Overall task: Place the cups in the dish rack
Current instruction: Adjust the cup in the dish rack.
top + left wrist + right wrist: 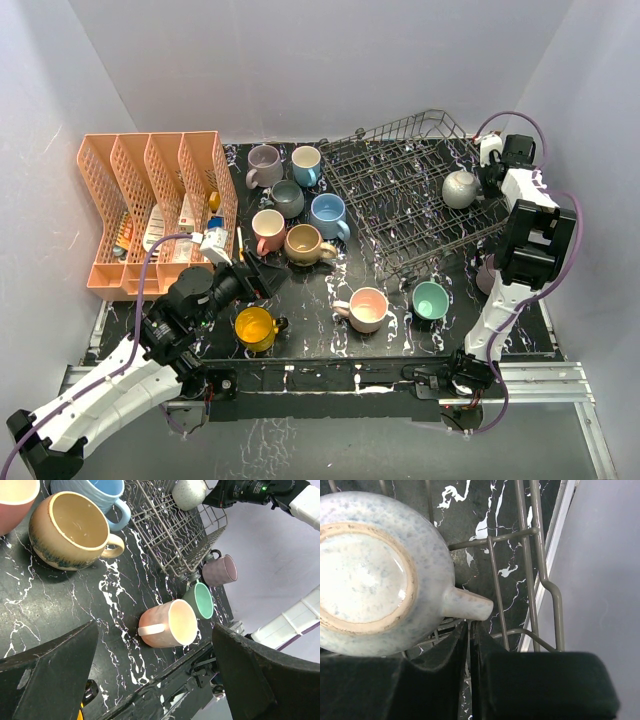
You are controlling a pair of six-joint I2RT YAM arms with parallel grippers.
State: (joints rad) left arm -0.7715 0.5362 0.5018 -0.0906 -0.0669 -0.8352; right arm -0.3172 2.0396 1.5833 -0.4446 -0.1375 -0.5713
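Observation:
The dark wire dish rack (400, 215) stands at the back right. A speckled grey cup (459, 188) sits in it bottom up, and my right gripper (486, 180) is shut beside its handle. In the right wrist view the closed fingertips (470, 626) meet under the handle of the grey cup (370, 575). My left gripper (262, 275) hangs open over the black table, empty. In the left wrist view the left gripper (155, 632) frames a pink cup (167, 625) standing upright. Several more cups stand loose, among them tan (305, 243), blue (328, 213), yellow (254, 327) and green (430, 300).
An orange divided organiser (150, 205) stands at the left, close behind my left arm. A mauve cup (220, 570) lies under the rack's near right corner by the right arm. White walls close in on three sides. The table's front edge (340, 362) runs just past the yellow cup.

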